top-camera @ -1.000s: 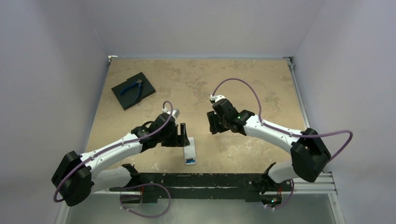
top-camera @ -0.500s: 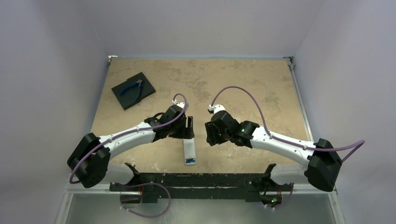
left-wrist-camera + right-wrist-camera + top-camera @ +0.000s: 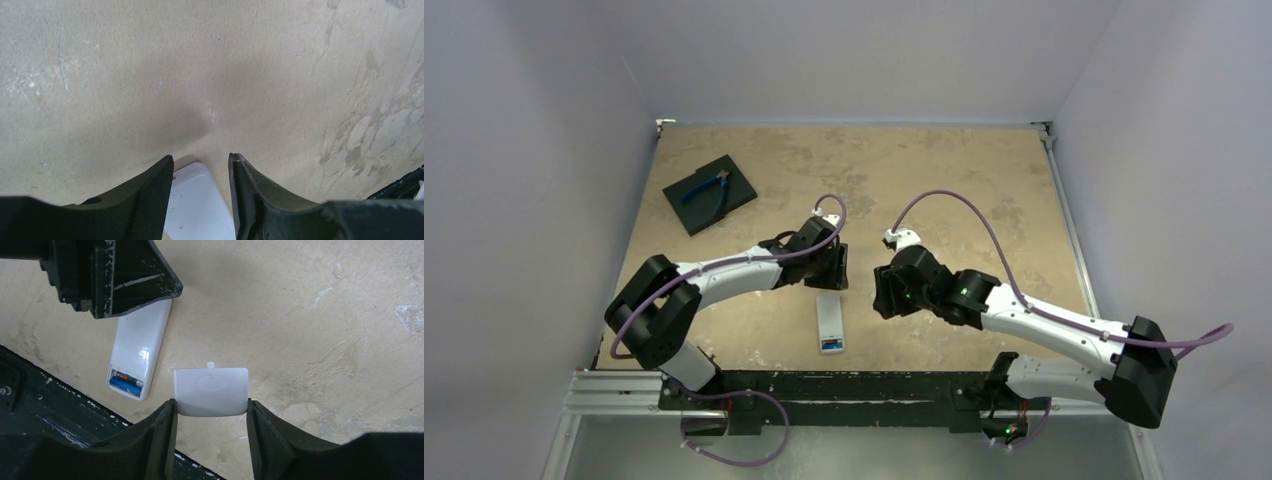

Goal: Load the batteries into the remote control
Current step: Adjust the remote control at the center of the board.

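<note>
The remote control (image 3: 829, 322) lies back-up near the table's (image 3: 944, 180) front edge. The batteries (image 3: 125, 382) sit in its open bay at the near end (the blue one shows plainly). Just to its right, the right gripper (image 3: 211, 405) pinches the white battery cover (image 3: 211, 385). The left gripper (image 3: 200, 159) straddles the remote's far end, fingers parted. Pliers (image 3: 707, 187) rest on a black pad (image 3: 704, 215) at the far left.

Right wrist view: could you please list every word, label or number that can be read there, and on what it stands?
No text can be read.
Remote control: plain white back, no print.
Blue battery loaded in the remote: any print on or beside it is too small and blurred to read.
Battery cover in the right gripper: moulded ridges only, no lettering.
</note>
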Robot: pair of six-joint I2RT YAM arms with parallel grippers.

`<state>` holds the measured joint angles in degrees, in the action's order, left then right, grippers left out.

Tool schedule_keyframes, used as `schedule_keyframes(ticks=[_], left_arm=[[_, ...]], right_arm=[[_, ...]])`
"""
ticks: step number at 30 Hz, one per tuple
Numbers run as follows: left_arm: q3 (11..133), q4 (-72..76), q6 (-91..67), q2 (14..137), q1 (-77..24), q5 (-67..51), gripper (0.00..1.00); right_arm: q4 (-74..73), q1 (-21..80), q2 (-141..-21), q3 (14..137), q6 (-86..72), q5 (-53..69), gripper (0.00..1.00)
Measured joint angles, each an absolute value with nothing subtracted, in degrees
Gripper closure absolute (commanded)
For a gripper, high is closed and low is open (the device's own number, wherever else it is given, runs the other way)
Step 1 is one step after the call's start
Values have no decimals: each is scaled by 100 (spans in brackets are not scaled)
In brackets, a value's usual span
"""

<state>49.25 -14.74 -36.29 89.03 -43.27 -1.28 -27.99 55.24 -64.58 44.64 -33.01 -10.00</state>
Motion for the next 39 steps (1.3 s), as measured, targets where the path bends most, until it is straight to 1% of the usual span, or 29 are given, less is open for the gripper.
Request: schedule_keyframes(ticks=[3, 6, 8, 10, 11, 25, 39], left_arm=[[5039, -1398, -3632, 9070, -4327, -183, 69], [5131, -1347, -3634, 9216, -4335, -257, 76], [5172, -1315, -3636, 9282, -4362, -290, 88], [5231, -1286, -3627, 9362, -4416, -322, 98], [5249, -1280, -3649, 9393, -4445, -327, 100], [5358, -1345, -3640, 9625, -4735, -248, 100], [5179, -1627, -3688, 9526, -4735, 311, 100]], right_arm=[[-2818, 5548, -6372, 4434, -3339, -998, 63], [-2829, 5551, -6294, 4392, -3352, -998, 63], [-2838, 5551, -6246, 4366, -3363, -998, 64], [-2851, 5551, -6208, 4357, -3371, -998, 64], [-2860, 5553, -6187, 4357, -3378, -998, 64], [-2926, 5555, -6069, 4300, -3395, -998, 65], [-2939, 5557, -6147, 4300, -3387, -998, 66]])
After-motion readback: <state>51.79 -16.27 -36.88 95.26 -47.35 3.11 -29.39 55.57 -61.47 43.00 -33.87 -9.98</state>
